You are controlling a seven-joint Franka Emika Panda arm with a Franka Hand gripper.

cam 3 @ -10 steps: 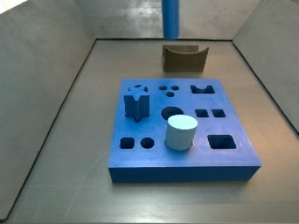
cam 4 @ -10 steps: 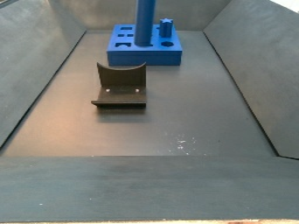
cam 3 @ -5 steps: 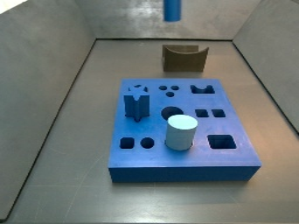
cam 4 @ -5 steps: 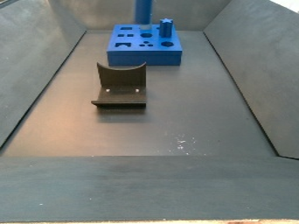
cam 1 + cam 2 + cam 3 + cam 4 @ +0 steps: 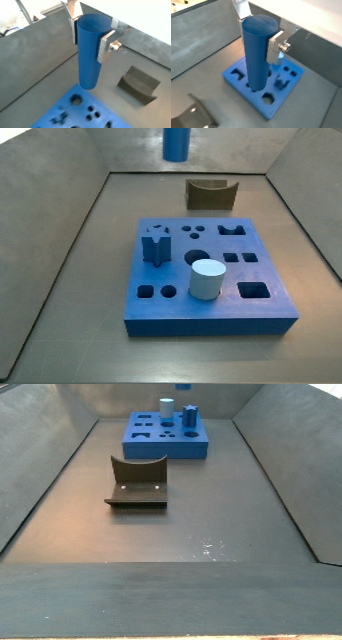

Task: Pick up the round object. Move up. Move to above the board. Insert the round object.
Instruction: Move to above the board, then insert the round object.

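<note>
The fingers (image 5: 107, 46) of the gripper (image 5: 89, 31) are closed on the upper end of the round object (image 5: 88, 52), one silver plate on each side of it. Both wrist views show this grip; the other one shows the gripper (image 5: 260, 31) and the round object (image 5: 258, 52) as well. The rod hangs straight down from the gripper, and its lower end is free in the air.

In a side view only the lower end of the round object (image 5: 177, 143) is seen, at the upper edge of the picture, high above the floor and above the far part of the tray. The gripper itself is outside both side views. In the wrist views the rod is over the board (image 5: 240, 83), but I cannot tell over which hole it stands.

The board (image 5: 210, 276) lies flat on the dark floor, in the middle of a side view. On it stand a dark blue star-shaped block (image 5: 156, 246) at the left and a pale cylinder (image 5: 206, 280) near the middle of its near half. The other holes of the board are open. In a side view the board (image 5: 167, 434) is at the far end.

A brown fixture (image 5: 210, 194) stands on the floor beyond the board, well apart from it. It is also seen in a wrist view (image 5: 138, 84) and in a side view (image 5: 138, 481).

Grey walls (image 5: 60, 198) enclose the floor on the sides.
</note>
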